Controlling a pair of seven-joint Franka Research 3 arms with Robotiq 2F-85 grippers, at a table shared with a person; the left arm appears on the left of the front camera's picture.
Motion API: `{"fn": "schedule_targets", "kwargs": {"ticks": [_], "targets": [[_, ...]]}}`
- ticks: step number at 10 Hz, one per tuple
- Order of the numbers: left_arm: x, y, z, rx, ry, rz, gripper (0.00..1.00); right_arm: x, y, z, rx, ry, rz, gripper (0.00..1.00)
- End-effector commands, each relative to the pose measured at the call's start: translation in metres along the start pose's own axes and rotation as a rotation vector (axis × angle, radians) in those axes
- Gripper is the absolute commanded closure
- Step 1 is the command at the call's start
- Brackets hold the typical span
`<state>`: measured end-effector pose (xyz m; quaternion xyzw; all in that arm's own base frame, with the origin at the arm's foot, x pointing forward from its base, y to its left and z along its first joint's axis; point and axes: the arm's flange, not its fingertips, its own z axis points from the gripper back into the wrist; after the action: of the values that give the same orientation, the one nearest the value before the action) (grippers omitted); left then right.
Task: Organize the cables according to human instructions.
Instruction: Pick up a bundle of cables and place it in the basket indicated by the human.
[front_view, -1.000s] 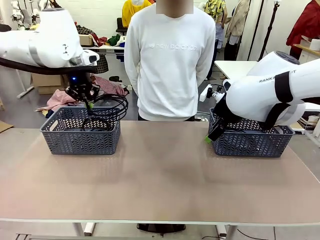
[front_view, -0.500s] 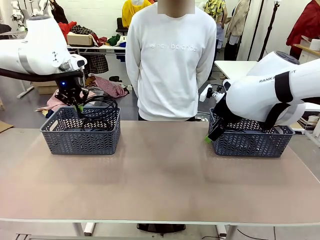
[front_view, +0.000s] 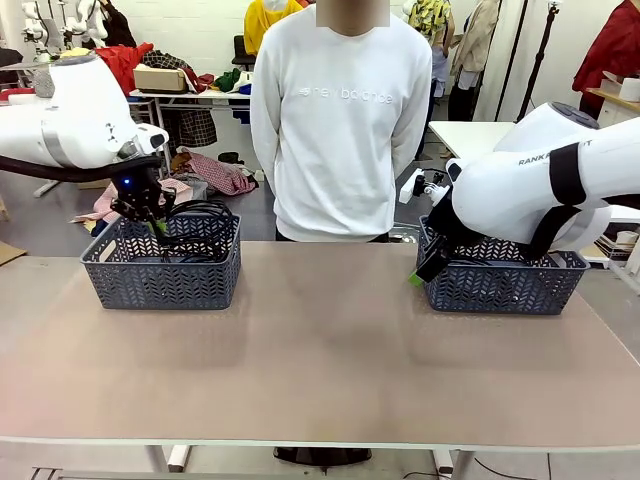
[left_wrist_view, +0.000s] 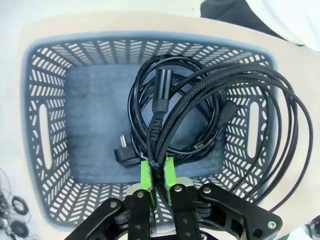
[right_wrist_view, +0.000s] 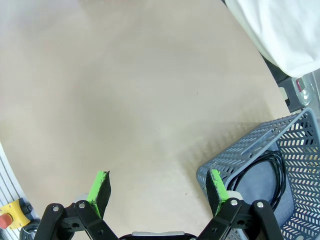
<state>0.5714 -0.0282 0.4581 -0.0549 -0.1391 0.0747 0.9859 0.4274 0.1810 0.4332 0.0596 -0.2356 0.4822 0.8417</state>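
— What's nearest?
— The right gripper (right_wrist_view: 157, 190), fingers spread wide with nothing between them, over the bare table (front_view: 320, 350) beside the right basket (front_view: 505, 280), where one cable (right_wrist_view: 262, 172) lies.
— And farther off?
— The left gripper (left_wrist_view: 156, 170) pinches a braided cable (left_wrist_view: 240, 100) over the left basket (left_wrist_view: 45, 90) — another cable (left_wrist_view: 165, 90) is coiled inside.

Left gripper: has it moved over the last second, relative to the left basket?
Yes. The left gripper, shut on a braided cable, has shifted toward picture left and lower, from above the left basket's middle toward its left part.
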Motion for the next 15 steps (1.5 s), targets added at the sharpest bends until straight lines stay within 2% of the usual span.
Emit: {"fn": "schedule_targets", "kwargs": {"ticks": [1, 2, 3, 4, 5, 6, 7, 8, 9, 10, 11, 12, 13, 15], "targets": [[-0.0034, 0.0079, -0.0067, -0.029, -0.031, 0.022, 1.0, 0.0006, -0.0002, 0.0007, -0.007, 0.003, 0.006, 0.0], [-0.0031, 0.0083, -0.0089, -0.032, -0.026, 0.021, 1.0, 0.0006, -0.0002, 0.0007, -0.007, 0.003, 0.006, 0.0], [-0.0019, 0.0093, -0.0106, -0.04, -0.029, 0.028, 0.68, 0.0006, -0.0002, 0.0007, -0.007, 0.003, 0.006, 0.0], [-0.0014, 0.0095, -0.0113, -0.04, -0.036, 0.039, 0.68, 0.0006, -0.0002, 0.0007, -0.007, 0.003, 0.006, 0.0], [-0.0004, 0.01, -0.011, -0.045, -0.058, 0.064, 0.49, 0.0006, -0.0002, 0.0007, -0.007, 0.003, 0.006, 0.0], [-0.0003, 0.0105, -0.0099, -0.05, -0.069, 0.076, 0.66, 0.0006, -0.0002, 0.0007, -0.007, 0.003, 0.006, 0.0], [-0.0005, 0.0108, -0.0086, -0.046, -0.068, 0.079, 0.29, 0.0006, -0.0002, 0.0007, -0.007, 0.003, 0.006, 0.0], [-0.0018, 0.0107, -0.0061, -0.045, -0.067, 0.078, 0.47, 0.0006, -0.0002, 0.0007, -0.007, 0.003, 0.006, 0.0], [-0.0033, 0.0108, -0.0037, -0.049, -0.06, 0.079, 0.1, 0.0006, -0.0002, 0.0007, -0.007, 0.003, 0.006, 0.0], [-0.0036, 0.0108, -0.0032, -0.054, -0.047, 0.084, 0.27, 0.0006, -0.0002, 0.0007, -0.007, 0.003, 0.006, 0.0], [-0.0035, 0.0105, -0.0035, -0.054, -0.038, 0.082, 0.0, 0.0006, -0.0002, 0.0007, -0.007, 0.003, 0.006, 0.0], [-0.0032, 0.0106, -0.004, -0.053, -0.03, 0.08, 0.07, 0.0006, -0.0002, 0.0007, -0.007, 0.003, 0.006, 0.0], [-0.0031, 0.0108, -0.0043, -0.052, -0.024, 0.079, 0.0, 0.0006, -0.0002, 0.0007, -0.007, 0.003, 0.006, 0.0], [-0.0021, 0.0103, -0.005, -0.058, -0.019, 0.072, 0.0, 0.0006, -0.0002, 0.0007, -0.007, 0.003, 0.006, 0.0]]}}
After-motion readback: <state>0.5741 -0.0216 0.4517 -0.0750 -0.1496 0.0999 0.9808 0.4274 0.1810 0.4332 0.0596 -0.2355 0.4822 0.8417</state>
